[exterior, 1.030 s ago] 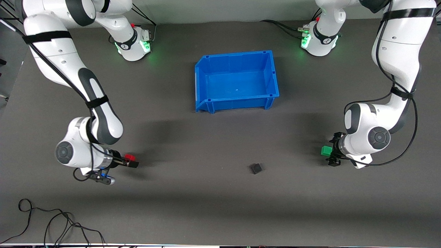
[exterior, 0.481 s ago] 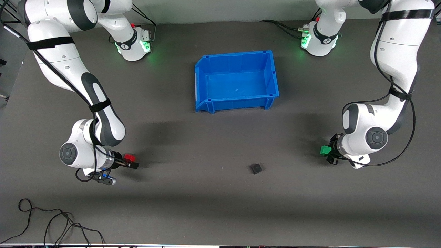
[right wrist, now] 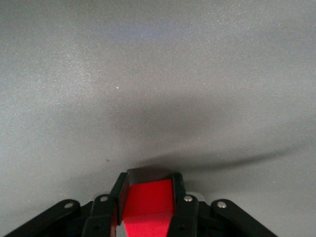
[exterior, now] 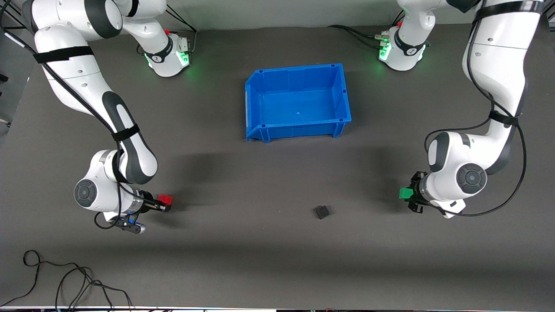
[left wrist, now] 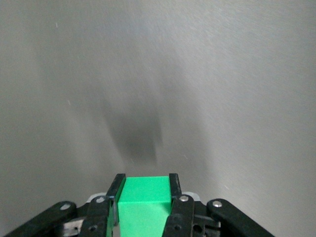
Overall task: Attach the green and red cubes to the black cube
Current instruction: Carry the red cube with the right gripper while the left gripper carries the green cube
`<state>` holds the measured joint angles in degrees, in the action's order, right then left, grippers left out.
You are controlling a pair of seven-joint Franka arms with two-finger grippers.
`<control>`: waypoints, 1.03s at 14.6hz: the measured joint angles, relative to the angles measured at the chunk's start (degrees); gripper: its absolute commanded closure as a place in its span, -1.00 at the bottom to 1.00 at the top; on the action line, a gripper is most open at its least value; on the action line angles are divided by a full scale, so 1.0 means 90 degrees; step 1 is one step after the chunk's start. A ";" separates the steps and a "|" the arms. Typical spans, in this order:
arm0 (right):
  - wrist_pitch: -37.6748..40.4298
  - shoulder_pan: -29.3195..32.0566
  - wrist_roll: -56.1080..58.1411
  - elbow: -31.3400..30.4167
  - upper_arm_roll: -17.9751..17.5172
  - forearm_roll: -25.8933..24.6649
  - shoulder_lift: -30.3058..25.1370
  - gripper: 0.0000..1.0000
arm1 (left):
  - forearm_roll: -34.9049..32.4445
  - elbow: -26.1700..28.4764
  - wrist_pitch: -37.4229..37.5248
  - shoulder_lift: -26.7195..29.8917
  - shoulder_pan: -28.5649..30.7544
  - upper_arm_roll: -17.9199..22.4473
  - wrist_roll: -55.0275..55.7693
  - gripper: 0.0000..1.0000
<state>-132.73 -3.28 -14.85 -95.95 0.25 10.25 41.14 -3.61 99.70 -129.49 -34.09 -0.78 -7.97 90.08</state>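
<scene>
Dark grey surface [exterior: 269,260] carries the black cube [exterior: 322,212] between both arms, so the left gripper [exterior: 409,195], fingers clamped on the green cube [exterior: 405,193], and the right gripper [exterior: 162,203], fingers clamped on the red cube [exterior: 164,199], should each approach level, faces square to it.

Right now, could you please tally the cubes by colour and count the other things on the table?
Green cube, shut in the left gripper: 1
Red cube, shut in the right gripper: 1
Black cube, lying free on the table: 1
Blue bin: 1
Total: 4
</scene>
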 measured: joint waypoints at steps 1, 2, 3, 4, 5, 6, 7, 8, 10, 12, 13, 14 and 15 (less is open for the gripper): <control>-0.0007 0.0003 -0.0221 0.0002 0.0001 0.0024 0.0000 1.00 | 0.0002 -0.0074 0.0016 -0.0001 -0.0110 -0.0003 0.0284 1.00; -0.0020 0.0004 -0.0607 0.0008 0.0000 0.0088 0.0001 1.00 | 0.0005 -0.0131 0.0017 -0.0006 -0.0217 -0.0009 0.0555 1.00; -0.0032 -0.0004 -0.1120 0.0027 -0.0010 0.0188 0.0001 1.00 | 0.0009 -0.0203 0.0017 -0.0030 -0.0334 -0.0012 0.0865 1.00; -0.0042 -0.0033 -0.1694 0.0072 -0.0035 0.0310 0.0001 1.00 | 0.0011 -0.0309 0.0024 -0.0090 -0.0448 -0.0014 0.1222 1.00; -0.0049 -0.0114 -0.2307 0.0137 -0.0062 0.0464 0.0000 1.00 | 0.0012 -0.0445 0.0027 -0.0192 -0.0570 -0.0016 0.1623 1.00; -0.0063 -0.0253 -0.2955 0.0229 -0.0080 0.0668 0.0000 1.00 | 0.0012 -0.0614 0.0028 -0.0336 -0.0695 -0.0018 0.2003 1.00; -0.0078 -0.0433 -0.3568 0.0340 -0.0084 0.0867 -0.0001 1.00 | 0.0012 -0.0788 0.0029 -0.0492 -0.0803 -0.0018 0.2321 1.00; -0.0090 -0.0609 -0.4151 0.0455 -0.0085 0.1033 0.0000 1.00 | 0.0021 -0.0948 0.0029 -0.0648 -0.0887 -0.0018 0.2596 1.00; -0.0092 -0.0857 -0.4987 0.0615 -0.0089 0.1436 0.0020 1.00 | 0.0249 -0.1162 0.0028 -0.0864 -0.0992 -0.0019 0.2993 1.00; -0.0094 -0.1103 -0.5588 0.0812 -0.0098 0.1913 0.0082 1.00 | 0.0709 -0.1318 0.0028 -0.0971 -0.1125 -0.0026 0.3255 1.00; -0.0093 -0.1258 -0.5958 0.0920 -0.0102 0.2006 0.0128 1.00 | 0.0833 -0.1401 0.0028 -0.1010 -0.1243 -0.0031 0.3454 1.00; -0.0107 -0.1435 -0.6361 0.1028 -0.0107 0.2036 0.0183 1.00 | 0.0873 -0.1500 0.0028 -0.1059 -0.1389 -0.0035 0.3726 1.00; -0.0151 -0.1626 -0.6768 0.1146 -0.0111 0.2045 0.0239 1.00 | 0.0875 -0.1604 0.0028 -0.1123 -0.1532 -0.0037 0.3996 1.00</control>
<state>-134.08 -17.91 -75.76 -85.64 -0.75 28.65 43.29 4.26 85.27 -129.24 -44.20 -14.57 -8.31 126.05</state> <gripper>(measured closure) 0.604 0.604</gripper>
